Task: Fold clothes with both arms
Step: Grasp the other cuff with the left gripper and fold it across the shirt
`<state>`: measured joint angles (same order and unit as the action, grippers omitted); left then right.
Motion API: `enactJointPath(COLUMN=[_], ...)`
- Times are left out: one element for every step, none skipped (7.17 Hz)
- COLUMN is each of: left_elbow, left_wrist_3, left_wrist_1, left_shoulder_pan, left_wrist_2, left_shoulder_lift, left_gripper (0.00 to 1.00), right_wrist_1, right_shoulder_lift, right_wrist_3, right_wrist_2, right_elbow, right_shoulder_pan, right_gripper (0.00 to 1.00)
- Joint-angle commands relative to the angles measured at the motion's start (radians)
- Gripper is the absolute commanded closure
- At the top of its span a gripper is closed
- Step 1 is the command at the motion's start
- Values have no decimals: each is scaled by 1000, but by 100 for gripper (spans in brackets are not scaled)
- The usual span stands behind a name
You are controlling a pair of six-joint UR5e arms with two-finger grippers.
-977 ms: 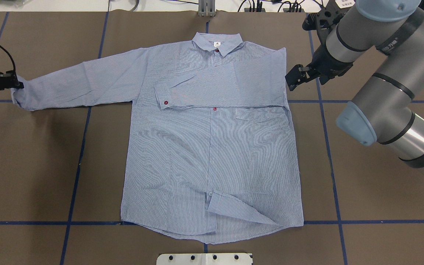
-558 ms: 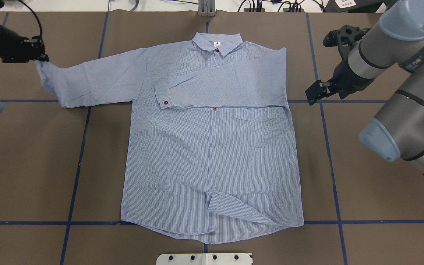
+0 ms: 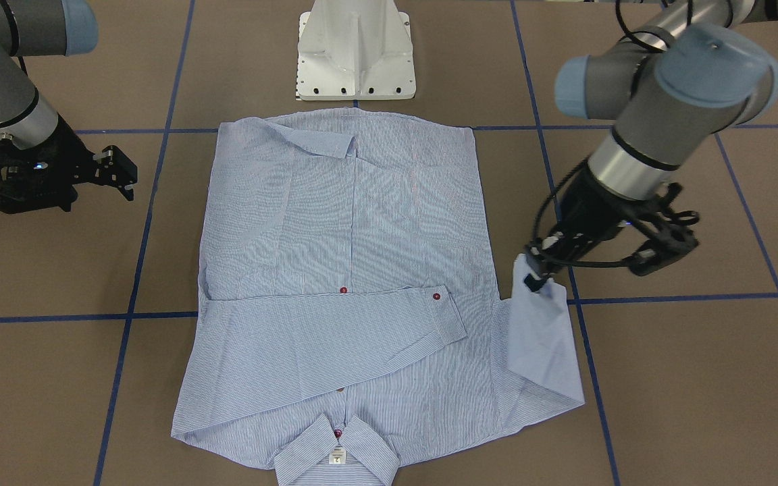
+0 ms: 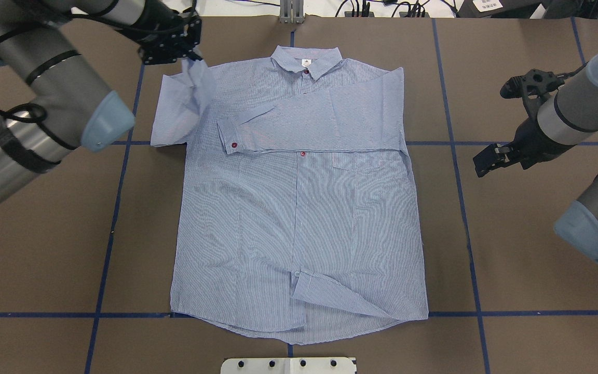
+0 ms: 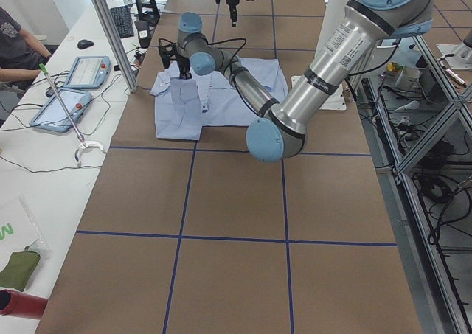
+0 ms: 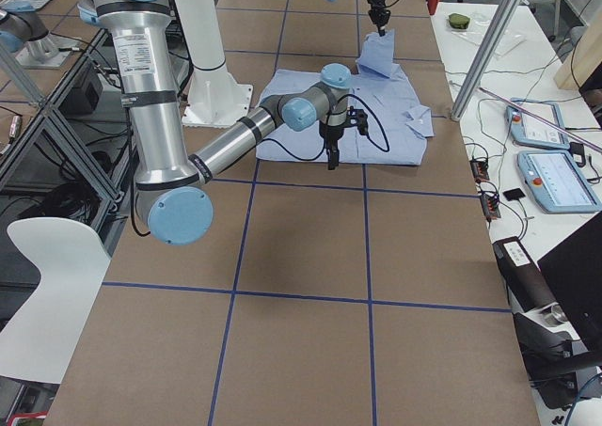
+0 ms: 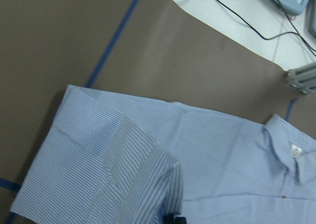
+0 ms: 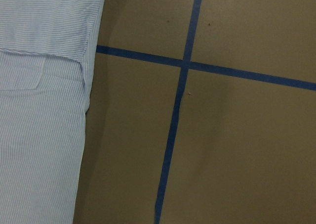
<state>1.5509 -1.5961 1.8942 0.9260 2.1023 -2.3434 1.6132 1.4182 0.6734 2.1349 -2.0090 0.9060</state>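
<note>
The light blue striped shirt lies flat and front up, with its collar at the far side. One sleeve lies folded across the chest. My left gripper is shut on the cuff of the other sleeve and holds it lifted above the shoulder, so the sleeve hangs doubled over. The left gripper also shows in the front-facing view. My right gripper is open and empty, hovering over bare table to the right of the shirt.
The white pedestal base stands at the near edge behind the hem. A hem corner is flipped up. Blue tape lines cross the brown table. Tablets and cables lie on the bench beyond the far edge.
My left gripper has carried the cuff from the far left up and rightward to the shoulder, doubling the sleeve. My right arm has drawn back to the right, away from the shirt.
</note>
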Motion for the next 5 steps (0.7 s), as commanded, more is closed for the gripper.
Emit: enactJointPath(left_elbow=[-136,-152,-152,-153,-163], left_wrist_3=[-146,-186,-206,-218,-223], left_wrist_1=[0,6,8,11,14], left_shoulder_pan=[-42,-47,-73,-100,-128], left_wrist_2=[-4,-2,-5,-8,-30], left_shoulder_lift=[-216,-247,-255,-255,-252], left_gripper=[100,100,100,100,100], right_wrist_1=[1,1,1,1,-1], right_shoulder_lift=[15,16,19,19,19], right_wrist_3=[3,3,2,2,3], right_wrist_2=[0,0,0,-1,-3], right_elbow=[-2,1,3,3,3], right_shoulder_pan=[-1,-1,-1,-2,-3], right_gripper=[0,0,0,0,0])
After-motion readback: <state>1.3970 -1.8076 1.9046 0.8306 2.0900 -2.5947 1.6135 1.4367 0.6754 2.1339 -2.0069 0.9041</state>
